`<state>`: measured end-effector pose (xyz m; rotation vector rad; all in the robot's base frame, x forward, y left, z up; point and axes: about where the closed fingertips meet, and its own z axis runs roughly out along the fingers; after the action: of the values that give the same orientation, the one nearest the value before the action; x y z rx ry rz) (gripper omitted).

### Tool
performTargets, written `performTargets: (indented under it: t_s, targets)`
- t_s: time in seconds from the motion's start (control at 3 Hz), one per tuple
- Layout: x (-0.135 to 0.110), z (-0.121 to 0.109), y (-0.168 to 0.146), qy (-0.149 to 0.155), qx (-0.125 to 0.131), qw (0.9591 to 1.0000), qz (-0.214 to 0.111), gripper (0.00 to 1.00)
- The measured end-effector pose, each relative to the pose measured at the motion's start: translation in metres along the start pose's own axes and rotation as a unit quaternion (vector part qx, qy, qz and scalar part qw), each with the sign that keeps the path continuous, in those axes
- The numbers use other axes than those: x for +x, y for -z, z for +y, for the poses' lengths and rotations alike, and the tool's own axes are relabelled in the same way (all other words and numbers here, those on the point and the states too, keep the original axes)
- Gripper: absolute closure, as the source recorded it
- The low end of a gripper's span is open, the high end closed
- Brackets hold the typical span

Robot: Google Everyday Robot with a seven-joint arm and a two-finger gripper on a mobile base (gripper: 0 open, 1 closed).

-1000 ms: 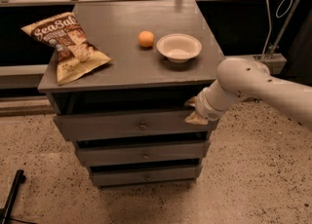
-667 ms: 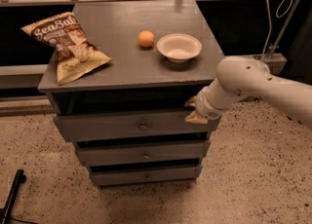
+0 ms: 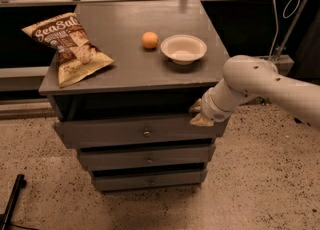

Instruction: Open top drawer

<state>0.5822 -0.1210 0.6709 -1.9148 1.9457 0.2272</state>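
The top drawer [image 3: 115, 131] is the widest grey drawer, with a small round metal knob [image 3: 146, 133] at its front's centre. It stands pulled out a little from the cabinet, with a dark gap above it. My gripper [image 3: 199, 114] sits at the drawer's upper right corner, against the top edge of the front. The white arm [image 3: 260, 84] reaches in from the right and covers much of the gripper.
On the grey cabinet top [image 3: 130, 59] lie a SeaSalt chip bag [image 3: 70, 46], an orange [image 3: 149, 40] and a white bowl [image 3: 183, 48]. Two narrower drawers [image 3: 147, 159] sit below. A rail and cables run behind. A black pole [image 3: 12, 201] lies on the speckled floor at the lower left.
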Motion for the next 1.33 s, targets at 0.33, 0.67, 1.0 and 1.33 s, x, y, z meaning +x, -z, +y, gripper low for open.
performTargets:
  t_s: [0.33,0.67,1.0,1.33]
  targets:
    - [-0.0013,-0.0017,0.0024,0.000,0.000,1.0000,0.000,1.00]
    - [-0.0038,0.0017,0.0025,0.000,-0.007,1.0000,-0.003,1.00]
    - [-0.0060,0.0080,0.0032,0.001,-0.018,0.9998,-0.007,1.00]
    - [-0.0073,0.0057,0.0054,0.001,-0.018,0.9998,-0.007,1.00]
